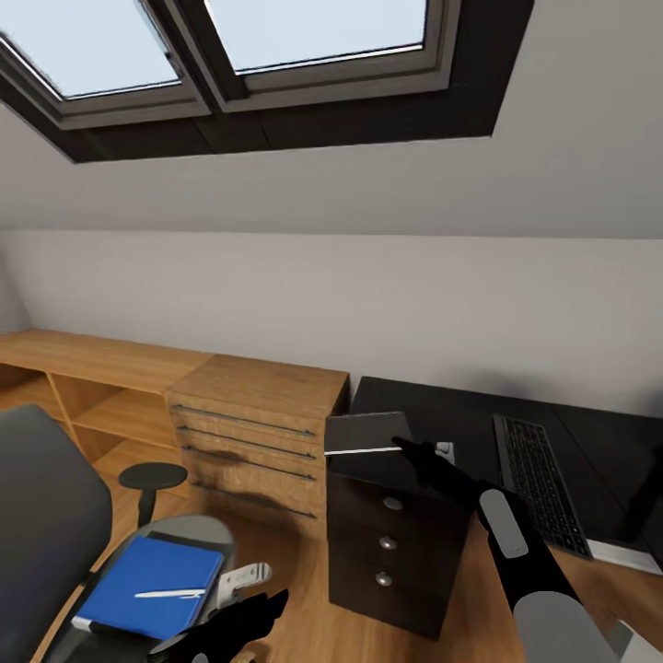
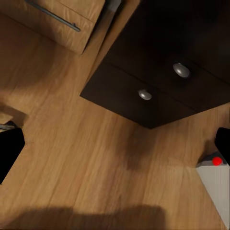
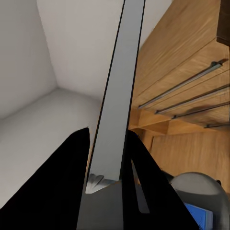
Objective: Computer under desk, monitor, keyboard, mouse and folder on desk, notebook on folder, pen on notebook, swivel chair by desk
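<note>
Where the grey padded swivel chair (image 1: 41,525) fills the near left, seat carrying the flat bright blue folder (image 1: 152,573), with the slender white pen (image 1: 171,593) lying across the folder's top. Just right of the folder, at the near edge, the black left gripper (image 1: 235,626), hanging low over the wooden floor (image 2: 96,158) with fingers spread wide apart, nothing between them. Past the chair, against the far wall, a long low light wooden shelf unit (image 1: 83,387) and, to its right, a light wooden drawer cabinet (image 1: 258,424) with slim metal bar handles. Next rightward, the large desk with glossy black top (image 1: 433,405) and its dark three-drawer unit (image 1: 391,552) with round silver knobs, standing beside the wooden cabinet. Held up above the near left corner of that drawer unit, the thin grey rectangular notebook (image 1: 368,440), tilted, pinched at its right edge by the black right gripper (image 1: 414,456); in the right wrist view, both fingers (image 3: 62,182) pressed against the two faces of the notebook (image 3: 117,96). Further right on the desk top, the slim flat dark keyboard (image 1: 537,483), lying flat and running from far to near. Under the desk, seen in the left wrist view, a corner of the boxy light grey computer (image 2: 216,184) with its small red light, standing on the floor near the drawer unit.
</note>
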Robot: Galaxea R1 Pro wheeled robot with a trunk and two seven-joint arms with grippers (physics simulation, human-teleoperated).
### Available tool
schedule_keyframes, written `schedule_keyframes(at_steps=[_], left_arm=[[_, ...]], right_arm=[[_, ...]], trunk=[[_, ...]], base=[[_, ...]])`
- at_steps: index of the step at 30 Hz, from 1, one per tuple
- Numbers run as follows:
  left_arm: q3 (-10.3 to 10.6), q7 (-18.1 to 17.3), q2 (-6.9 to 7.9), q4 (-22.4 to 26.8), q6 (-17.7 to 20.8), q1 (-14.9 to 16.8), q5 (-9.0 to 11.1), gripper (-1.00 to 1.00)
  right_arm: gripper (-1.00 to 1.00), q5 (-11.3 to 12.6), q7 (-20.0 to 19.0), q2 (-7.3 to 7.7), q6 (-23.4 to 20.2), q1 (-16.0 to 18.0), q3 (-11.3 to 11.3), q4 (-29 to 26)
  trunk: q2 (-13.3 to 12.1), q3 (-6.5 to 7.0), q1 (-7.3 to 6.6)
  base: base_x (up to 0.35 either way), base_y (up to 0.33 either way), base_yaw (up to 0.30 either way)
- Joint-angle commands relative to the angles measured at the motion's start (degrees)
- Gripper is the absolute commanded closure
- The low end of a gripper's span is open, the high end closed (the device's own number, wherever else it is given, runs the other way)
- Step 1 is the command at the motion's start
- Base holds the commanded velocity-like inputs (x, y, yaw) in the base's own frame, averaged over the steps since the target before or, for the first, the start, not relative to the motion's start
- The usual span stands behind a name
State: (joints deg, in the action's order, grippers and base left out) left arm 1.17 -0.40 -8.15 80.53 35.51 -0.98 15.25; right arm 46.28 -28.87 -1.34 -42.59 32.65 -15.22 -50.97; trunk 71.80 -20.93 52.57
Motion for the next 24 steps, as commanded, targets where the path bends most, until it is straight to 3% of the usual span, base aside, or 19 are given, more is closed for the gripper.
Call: schedule_keyframes(at_steps=[1, 17, 24], left_arm=[[-0.04, -0.04, -0.02, 0.07, 0.28, 0.01, 0.13, -1.00], [0.02, -0.04, -0.02, 0.06, 0.26, 0.01, 0.13, -1.00], [0.05, -0.04, -0.02, 0.06, 0.26, 0.01, 0.13, -1.00]], right_arm=[[1.00, 0.04, -0.13, -0.07, -0.41, 0.04, -0.25, -0.02], [1.00, 0.03, -0.13, -0.07, 0.94, 0.04, -0.32, -0.01], [1.00, 0.13, -0.26, 0.18, 1.10, 0.04, -0.40, -0.01]], trunk=[[0.04, -0.05, 0.01], [0.04, -0.05, 0.01], [0.04, -0.05, 0.01]], base=[[0.000, 0.000, 0.265], [0.000, 0.000, 0.270], [0.000, 0.000, 0.109]])
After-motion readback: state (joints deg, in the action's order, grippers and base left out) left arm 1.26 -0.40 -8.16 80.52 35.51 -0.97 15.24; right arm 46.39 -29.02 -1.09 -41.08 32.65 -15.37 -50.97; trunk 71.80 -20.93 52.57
